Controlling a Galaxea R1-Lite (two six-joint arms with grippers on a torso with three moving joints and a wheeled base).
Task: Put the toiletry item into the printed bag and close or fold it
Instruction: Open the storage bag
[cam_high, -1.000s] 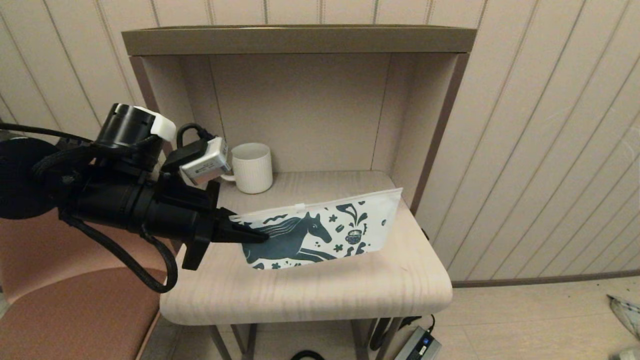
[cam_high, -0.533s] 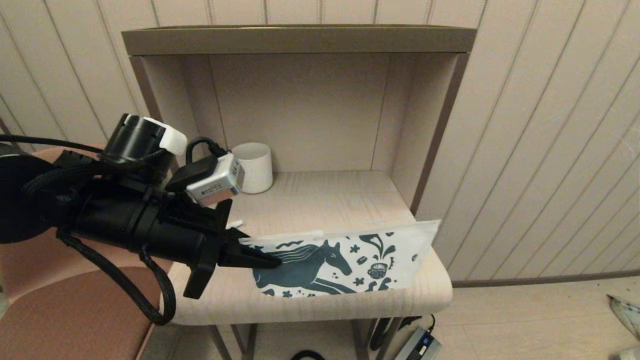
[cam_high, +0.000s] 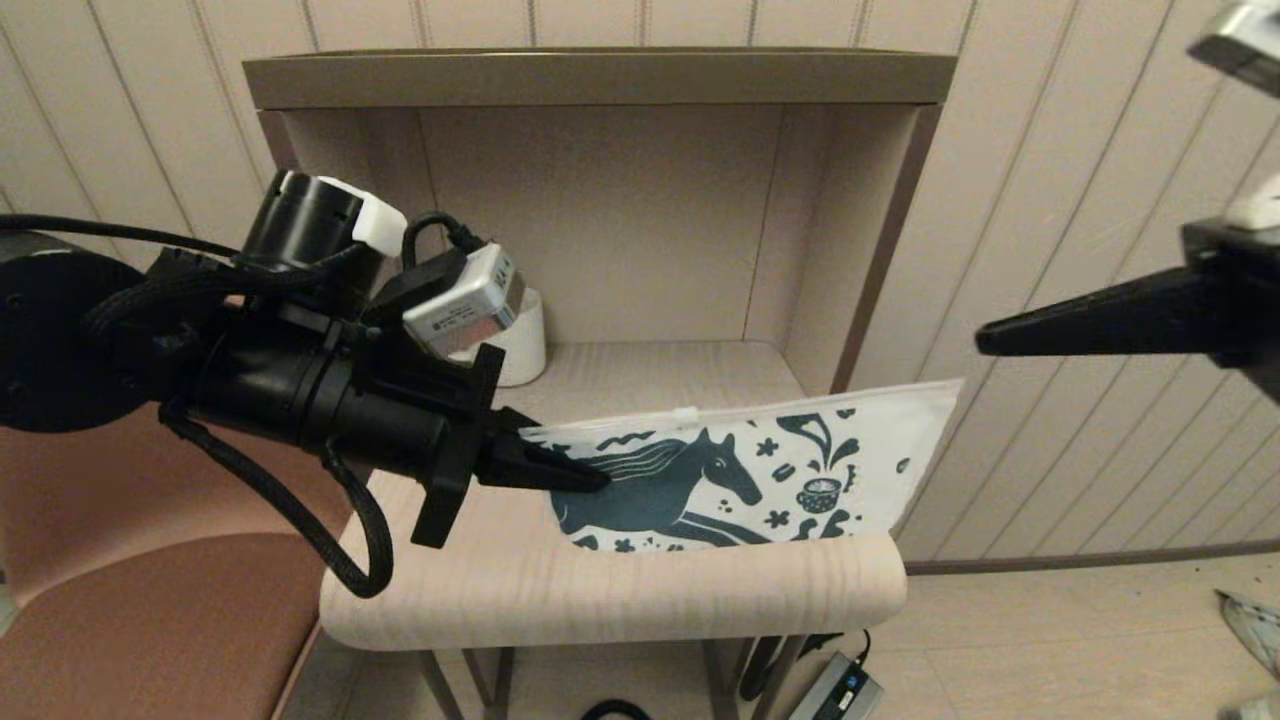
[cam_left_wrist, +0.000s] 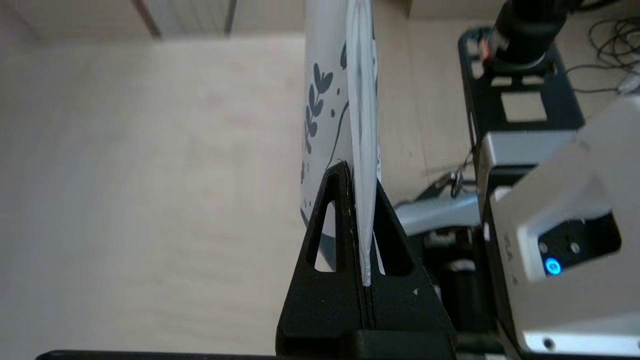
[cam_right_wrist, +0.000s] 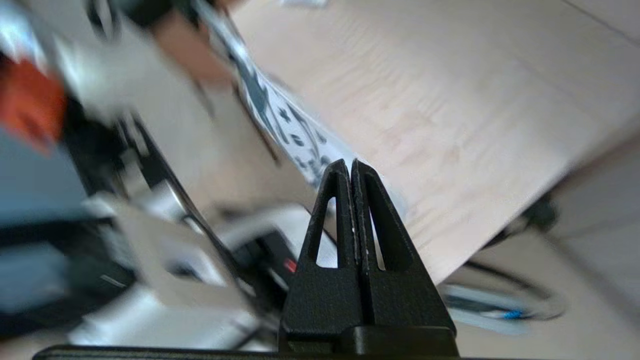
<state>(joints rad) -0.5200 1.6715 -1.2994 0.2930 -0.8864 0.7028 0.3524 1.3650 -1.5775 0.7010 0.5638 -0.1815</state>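
The printed bag (cam_high: 760, 470), white with a dark teal horse and flowers, hangs upright above the table's front right, its right corner past the table edge. My left gripper (cam_high: 585, 478) is shut on the bag's left end; in the left wrist view the bag (cam_left_wrist: 357, 100) runs edge-on out of the pinched fingers (cam_left_wrist: 335, 200). My right gripper (cam_high: 990, 343) reaches in from the right, above the bag's right corner and apart from it, shut on nothing. Its wrist view shows the bag (cam_right_wrist: 280, 115) beyond the closed gripper (cam_right_wrist: 351, 165). The toiletry item is likely the small white thing at the top edge of that view.
A white ribbed mug (cam_high: 522, 345) stands at the back left of the table (cam_high: 620, 600), half hidden by my left wrist. The table sits in an alcove under a shelf (cam_high: 600, 75). A brown chair seat (cam_high: 130, 620) lies left; a power brick (cam_high: 835, 690) on the floor.
My left gripper has carried the bag rightward and upward, so its right corner now overhangs the table. My right gripper has come into the head view from the right.
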